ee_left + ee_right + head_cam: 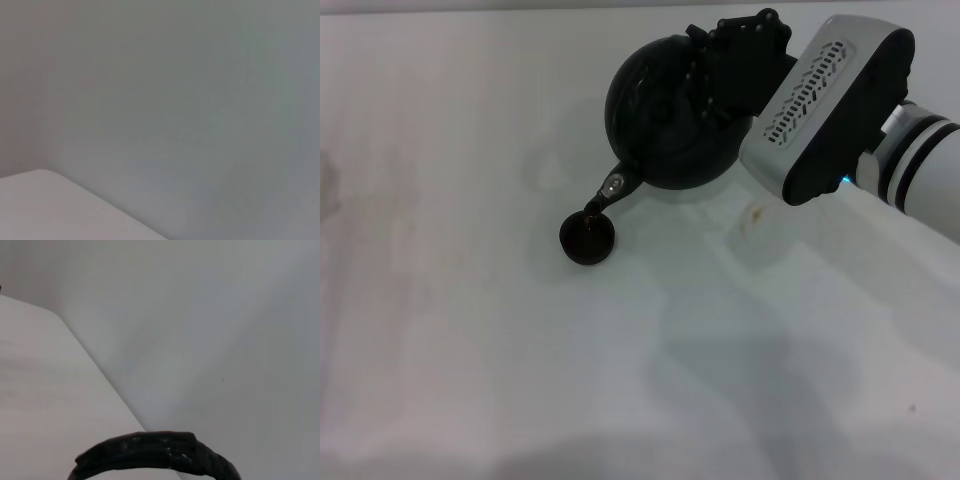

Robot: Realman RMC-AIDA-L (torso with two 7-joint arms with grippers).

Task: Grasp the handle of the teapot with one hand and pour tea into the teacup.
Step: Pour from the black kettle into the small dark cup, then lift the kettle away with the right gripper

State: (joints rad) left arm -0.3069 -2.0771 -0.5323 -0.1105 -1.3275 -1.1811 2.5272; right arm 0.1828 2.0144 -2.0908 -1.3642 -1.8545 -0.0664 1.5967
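The black teapot (665,115) is lifted and tilted to the left in the head view. Its short spout (607,192), with a pale mark at its base, points down into the tiny dark teacup (587,238) on the white table (470,330). A thin dark stream of tea runs from the spout tip into the cup. My right gripper (720,70) is shut on the handle at the pot's top. The handle (155,452) shows as a black ribbed arch in the right wrist view. My left gripper is out of view.
A small pale orange-brown stain (757,212) lies on the table right of the pot. The left wrist view shows only a table corner (45,210) and a grey surface. The right arm's white housing (830,110) hangs over the back right.
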